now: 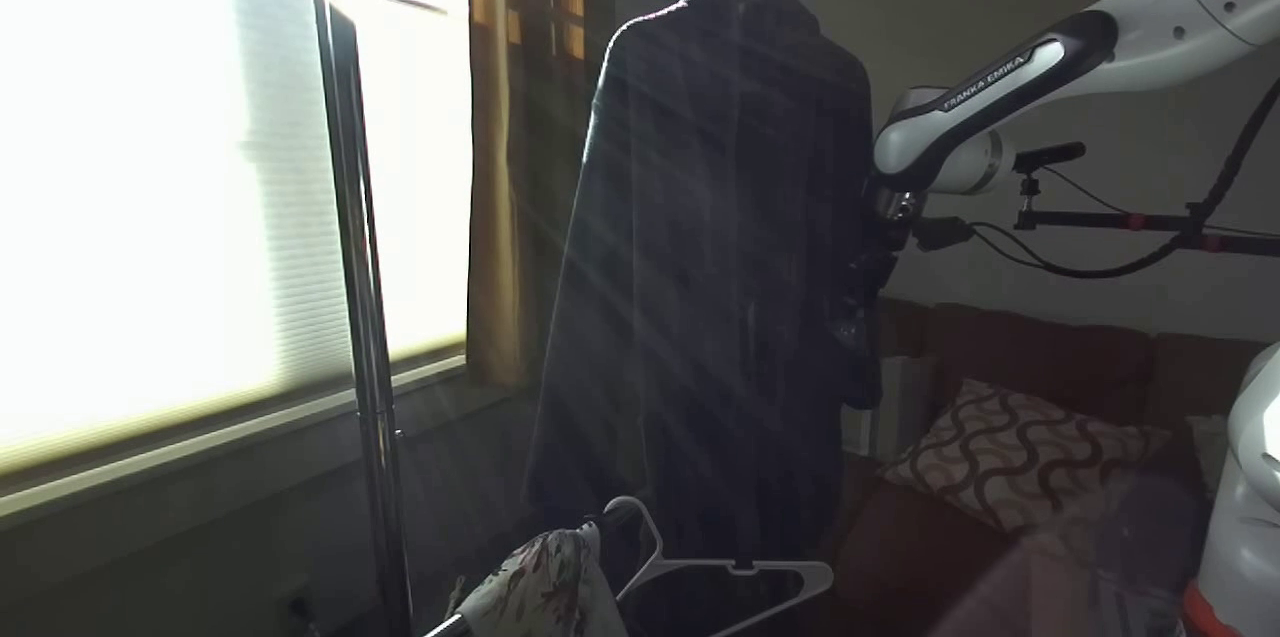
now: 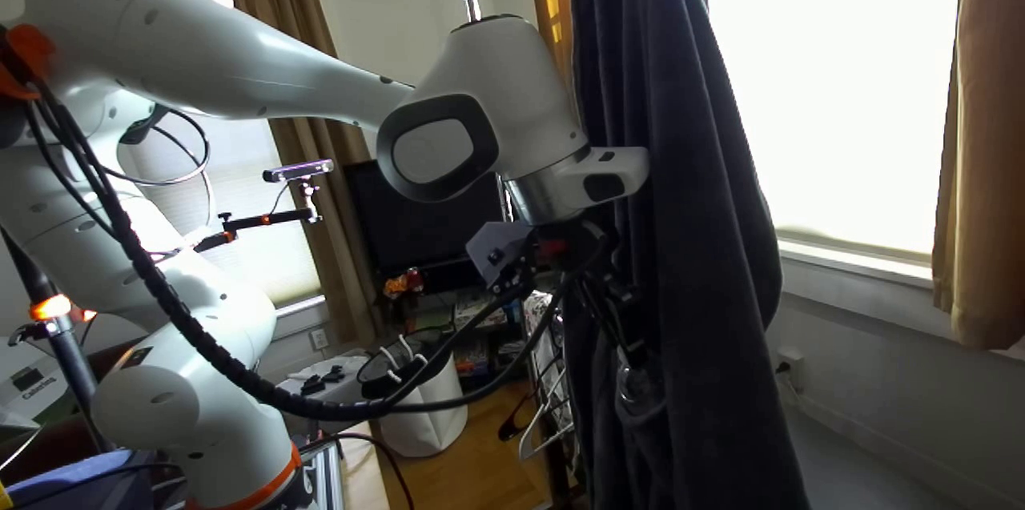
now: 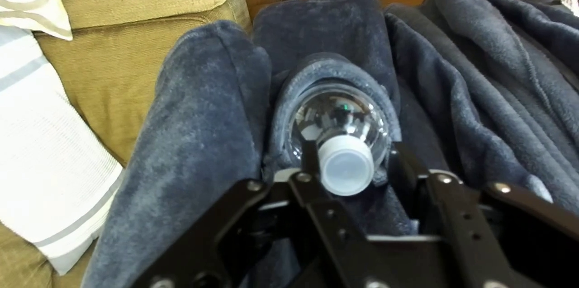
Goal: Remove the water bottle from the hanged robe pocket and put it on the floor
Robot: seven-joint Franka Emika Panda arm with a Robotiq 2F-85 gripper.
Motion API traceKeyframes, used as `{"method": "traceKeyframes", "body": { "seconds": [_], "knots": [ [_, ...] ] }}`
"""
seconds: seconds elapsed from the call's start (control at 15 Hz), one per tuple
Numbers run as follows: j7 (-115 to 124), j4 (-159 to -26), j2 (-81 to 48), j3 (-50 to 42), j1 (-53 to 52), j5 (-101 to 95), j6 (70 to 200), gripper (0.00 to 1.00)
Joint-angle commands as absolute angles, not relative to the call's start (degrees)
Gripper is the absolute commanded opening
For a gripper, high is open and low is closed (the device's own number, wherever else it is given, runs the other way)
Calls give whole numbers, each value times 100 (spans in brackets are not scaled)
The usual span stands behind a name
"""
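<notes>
The navy robe [image 1: 720, 247] hangs from a rack and also shows in the other views [image 2: 705, 254] [image 3: 194, 111]. The clear water bottle [image 3: 339, 107] sits in the robe's pocket, its shoulder and pale cap sticking out; in an exterior view its top [image 2: 638, 386] shows at the pocket. Its lower body is hidden in the pocket. My gripper [image 3: 353, 159] is partly open around the cap. In the wrist view the left finger is close beside the cap, and a gap shows between the cap and the right finger. The gripper [image 2: 633, 346] points down above the bottle.
A white hanger [image 1: 740, 567] and a floral cloth [image 1: 550, 577] are on the rack below. A couch [image 3: 135, 3] with a patterned pillow [image 1: 1010, 457] stands nearby. A white basket [image 2: 424, 414] stands on the wooden floor [image 2: 496, 470]. Cables [image 2: 320, 410] hang from the arm.
</notes>
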State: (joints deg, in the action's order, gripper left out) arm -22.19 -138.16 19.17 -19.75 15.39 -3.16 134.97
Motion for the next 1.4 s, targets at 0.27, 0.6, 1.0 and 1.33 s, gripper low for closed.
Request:
{"method": "traceKeyframes", "body": {
  "seconds": [0.27,0.6,1.0,1.33],
  "knots": [
    [-2176,-13941,1958,-2028,1541,-304,13660,6],
    [-2221,-13990,2216,-1991,1512,-289,13653,8],
    [-2636,-13927,3247,-2071,1607,-498,13210,8],
    [-2783,-13870,4202,-2074,1667,-690,12922,8]
  ]
}}
